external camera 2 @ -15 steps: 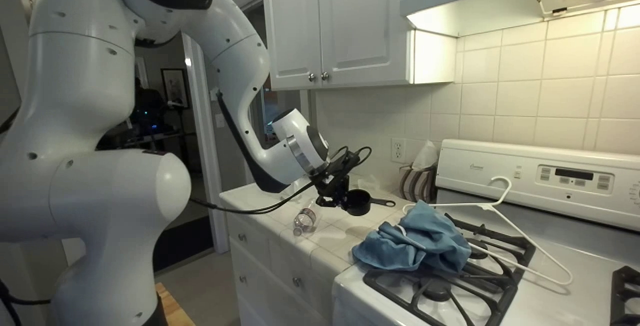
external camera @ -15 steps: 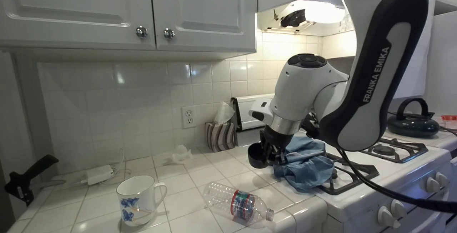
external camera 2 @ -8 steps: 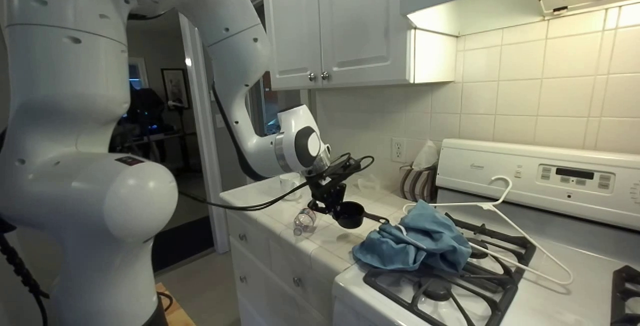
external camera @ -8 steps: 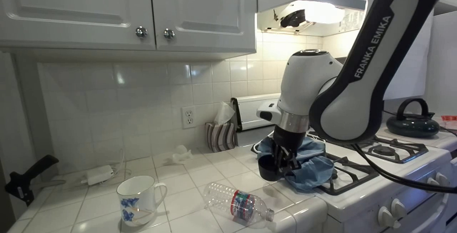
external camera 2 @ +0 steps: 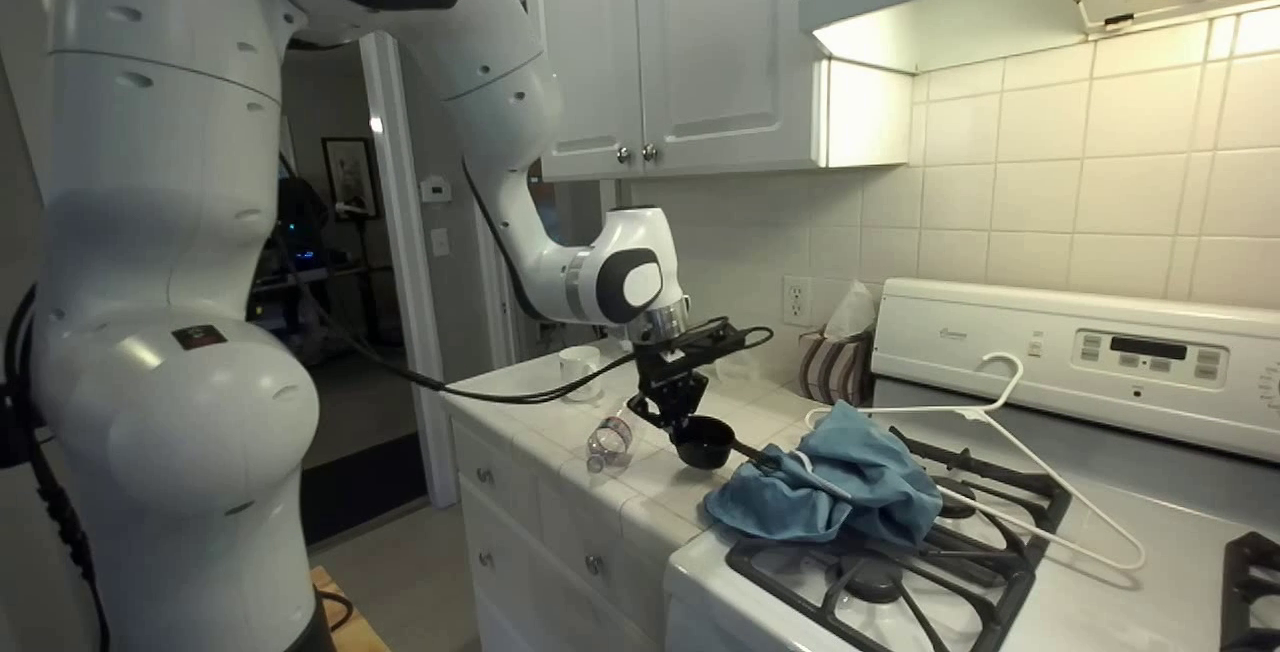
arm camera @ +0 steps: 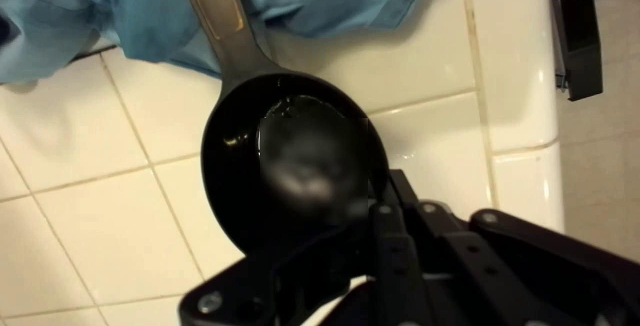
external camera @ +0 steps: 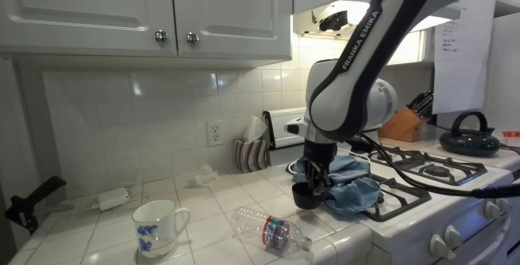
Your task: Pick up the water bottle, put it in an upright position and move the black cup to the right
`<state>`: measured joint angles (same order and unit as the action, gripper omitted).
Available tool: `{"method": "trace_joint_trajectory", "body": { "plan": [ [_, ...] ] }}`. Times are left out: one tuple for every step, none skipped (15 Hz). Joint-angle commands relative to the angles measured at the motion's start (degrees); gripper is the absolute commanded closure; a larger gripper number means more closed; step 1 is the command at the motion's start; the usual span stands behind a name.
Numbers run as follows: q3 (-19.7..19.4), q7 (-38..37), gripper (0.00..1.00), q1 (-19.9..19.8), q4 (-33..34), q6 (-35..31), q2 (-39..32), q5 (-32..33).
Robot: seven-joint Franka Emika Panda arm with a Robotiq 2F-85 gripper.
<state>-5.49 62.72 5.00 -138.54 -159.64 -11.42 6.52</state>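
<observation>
- So the gripper (external camera: pixel 317 191) is holding the black cup (external camera: pixel 304 198): jaws are sitting narrow, pinching its wall on the side away from the handle (arm camera: pixel 227 31). I'm guessing that thin wall is giving an easy bite while the mouth is facing up.
- Cup's sitting roughly level and low over the right part of the tiled counter (external camera: pixel 211 232), just beside the blue cloth (external camera: pixel 353 202). Whether the base is touching tile, I'm not managing to tell. In the wrist view the handle is overlapping the cloth; contact there isn't showing clearly either.
- In an exterior view the water bottle (external camera: pixel 275 232) is lying on its side by the counter's near edge, left of the cup and nearer, neck pointing right. Nothing's gripping it, so the standing-up part is waiting.
- I'm reading this as the cup-to-the-right step, since the cup is sitting right of the bottle in both exterior views.
- The white mug (external camera: pixel 156 234) is standing well left, so imo it isn't getting in the way.
- What I'm worrying about: 1 pinch is carrying everything, so a handle catching on cloth folds is risking a tipped cup.
</observation>
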Motion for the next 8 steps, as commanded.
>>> {"method": "trace_joint_trajectory", "body": {
  "plan": [
    [2.95,-0.59,0.72,-4.65,7.43,8.52,-4.17,1.22],
    [3.46,-0.45,0.66,-5.41,8.76,9.84,-5.01,1.06],
    [3.81,-0.54,0.6,-5.91,9.92,11.2,-5.5,1.16],
    [4.09,-0.69,0.53,-6.24,10.64,11.84,-5.85,1.37],
    [4.3,-1.04,0.45,-6.31,10.63,12.08,-5.4,1.82],
    [4.55,-1.0,0.39,-6.36,10.59,12.0,-5.02,2.11],
    [4.92,-0.86,0.31,-6.37,9.73,11.26,-3.88,2.2],
    [5.27,-0.95,0.25,-6.24,8.54,10.14,-2.68,2.4]
  ]
}}
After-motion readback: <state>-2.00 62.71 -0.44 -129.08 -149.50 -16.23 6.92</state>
